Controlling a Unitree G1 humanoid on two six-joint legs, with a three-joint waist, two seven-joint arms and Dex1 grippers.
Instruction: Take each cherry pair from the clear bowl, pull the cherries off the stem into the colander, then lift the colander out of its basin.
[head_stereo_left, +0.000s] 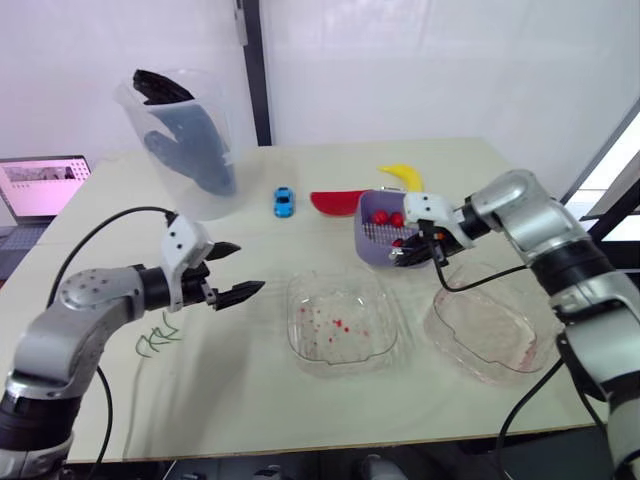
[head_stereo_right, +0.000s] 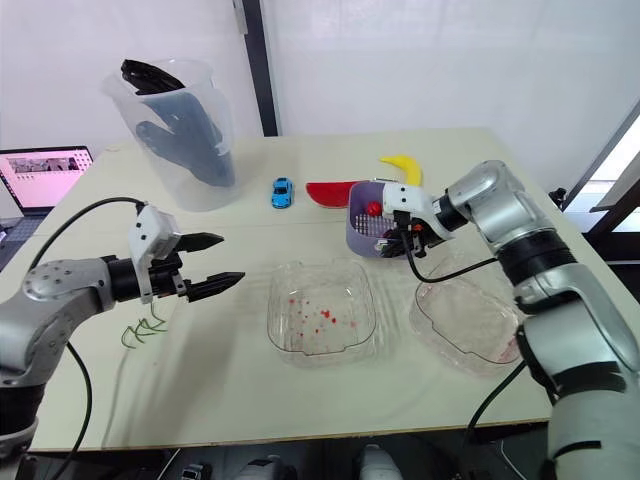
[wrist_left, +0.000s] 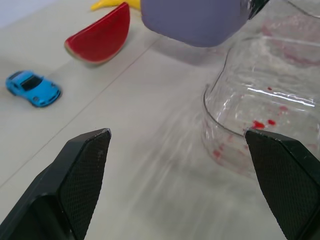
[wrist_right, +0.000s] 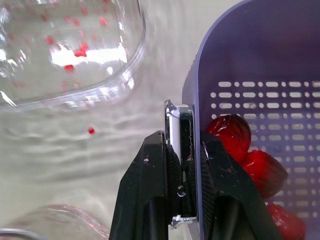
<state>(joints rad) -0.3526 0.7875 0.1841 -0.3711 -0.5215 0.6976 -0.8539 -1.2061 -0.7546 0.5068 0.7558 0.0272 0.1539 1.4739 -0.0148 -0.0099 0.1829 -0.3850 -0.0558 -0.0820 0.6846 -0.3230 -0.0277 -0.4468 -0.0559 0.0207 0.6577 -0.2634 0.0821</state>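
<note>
Beige table (head_stereo_left: 250, 400) before a white wall. The right gripper (wrist_right: 183, 144) pinches the colander (head_stereo_left: 368, 243) wall, one finger inside, one outside; cherries (wrist_right: 250, 150) lie in it. The colander is just behind the clear bowl (head_stereo_left: 300, 300). The left gripper (head_stereo_left: 250, 266) hangs wide open left of the bowl.

Two clear bowls (head_stereo_left: 306, 302) (head_stereo_left: 490, 335) are counted, one purple colander (head_stereo_left: 370, 248), three cherries (wrist_right: 231, 131) seen in it. One each is logged: blue toy car (head_stereo_left: 284, 201), watermelon slice (head_stereo_left: 338, 202), banana (head_stereo_left: 402, 175), clear jug (head_stereo_left: 185, 140), laptop (head_stereo_left: 42, 185). Green stems (head_stereo_left: 160, 340) at 8 o'clock: number cannot be resolved.
</note>
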